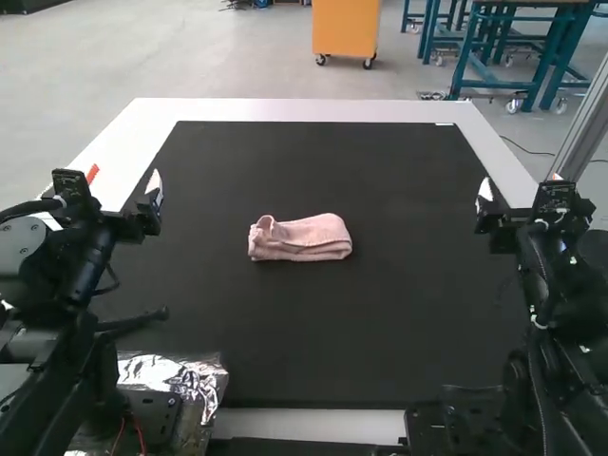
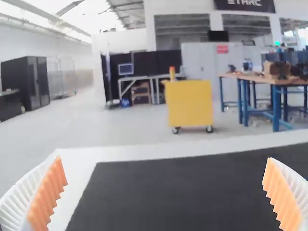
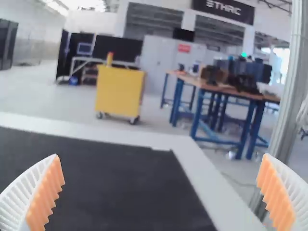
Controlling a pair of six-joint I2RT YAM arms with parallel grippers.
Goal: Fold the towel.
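Two grippers are being held wide of the cloth here, the left gripper (image 1: pixel 123 180) on one side and the right gripper (image 1: pixel 522 185) on the other, and both are spread, with a broad gap between each pair of orange pads (image 2: pixel 49 192). One pink towel (image 1: pixel 300 237) is seen between them, well apart from each, a little nearer the robot than their tips; it is folded into a narrow bundle, a curled loop raised at the end towards the left gripper. And the lettering? Pale print is carried by one dark banner (image 3: pixel 223 11), far beyond the right gripper, and one red label (image 3: pixel 184 48) is mounted on one pale cabinet (image 3: pixel 161 60).

On to the rest: one black mat (image 1: pixel 313 332) is laid under the towel, on one white table (image 1: pixel 304 110) whose far rim is passed beyond both grippers. One crumpled foil-covered object (image 1: pixel 180 372) is placed nearer the robot than the left gripper, partly hidden by the left arm (image 1: pixel 85 285). The towel's underside is hidden, and its layers cannot be counted.
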